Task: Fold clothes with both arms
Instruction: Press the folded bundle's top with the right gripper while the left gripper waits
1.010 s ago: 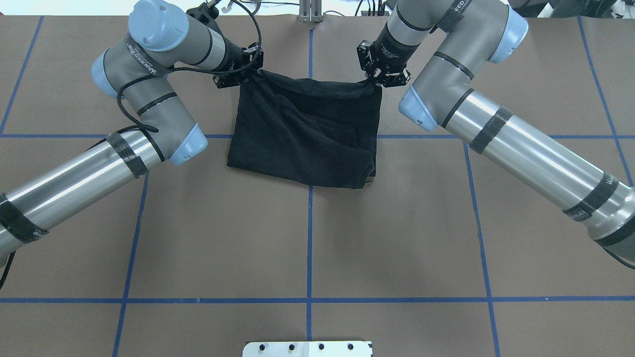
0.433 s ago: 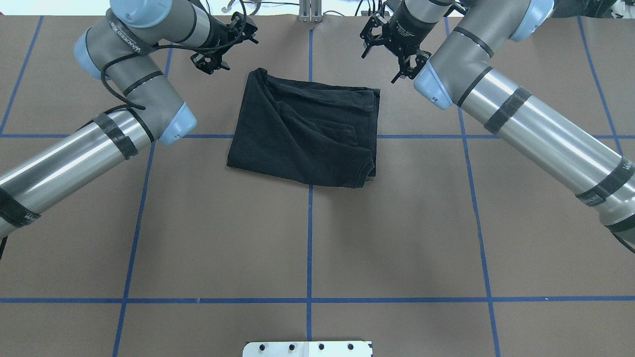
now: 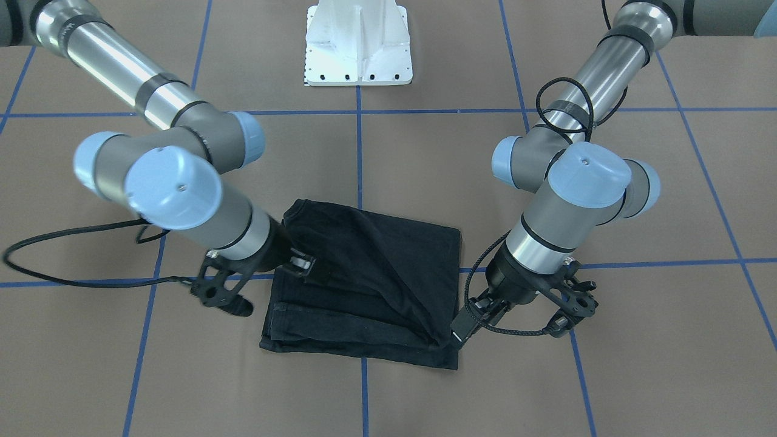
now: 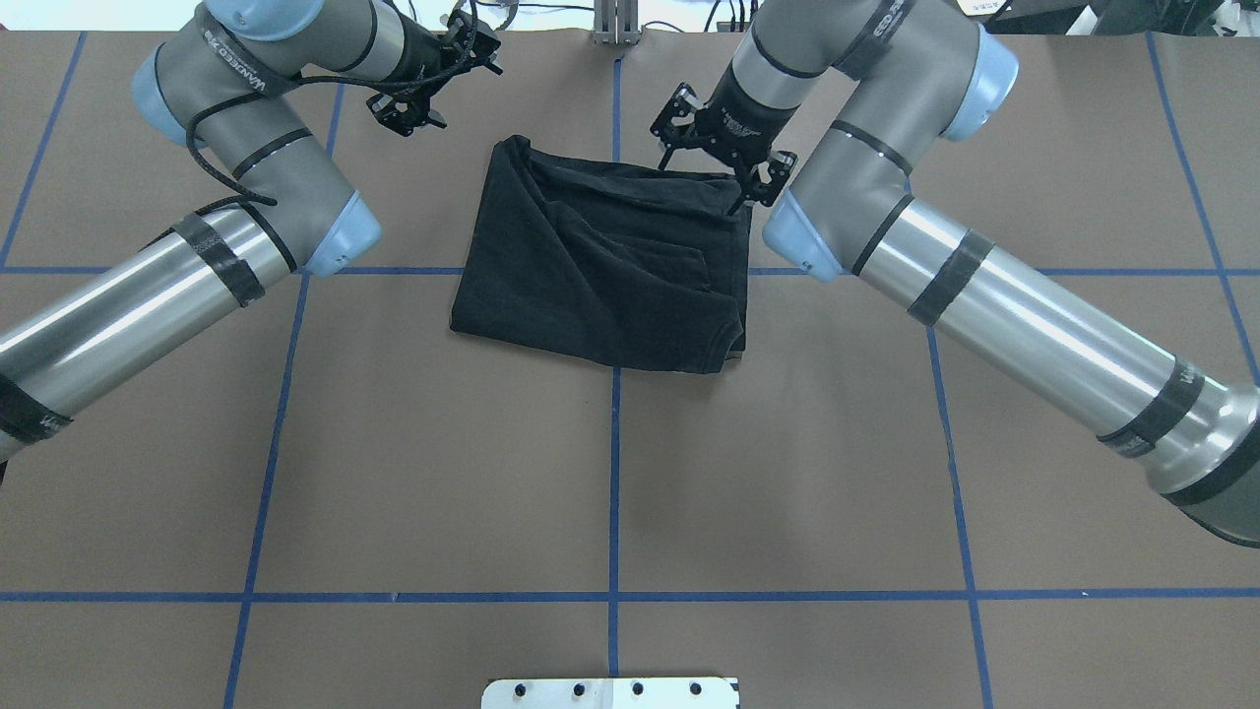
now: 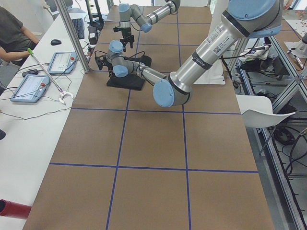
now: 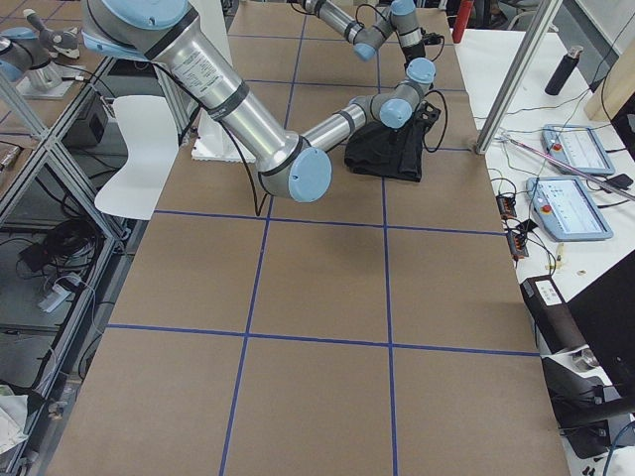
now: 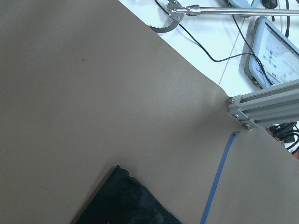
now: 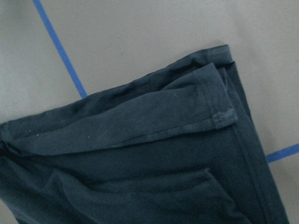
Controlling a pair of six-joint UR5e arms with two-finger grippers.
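The black T-shirt [image 4: 605, 261] lies folded into a rough rectangle on the brown table, plain side up and creased, also seen from across the table [image 3: 370, 291]. My right gripper [image 4: 696, 185] hovers open over the shirt's far right corner, its fingers spread and nothing between them. The right wrist view is filled by the shirt's hemmed edge and layered folds [image 8: 163, 154]. My left gripper [image 4: 443, 89] stands open off the shirt's far left corner, apart from the cloth. Its wrist view shows a corner of the shirt [image 7: 126, 200], bare table, the post and part of the side bench.
Blue tape lines [image 4: 614, 473] grid the brown table cover. The white pedestal base [image 3: 358, 42] sits at the robot's side. An aluminium post [image 4: 615, 25] stands at the far edge. A side bench with tablets [image 5: 29, 86] and a seated person [image 5: 12, 36] lies beyond.
Both grippers let go of the shirt's far edge and lifted away, and the edge settled flat. The right gripper has since swung back over the far right corner. The left gripper stays off.
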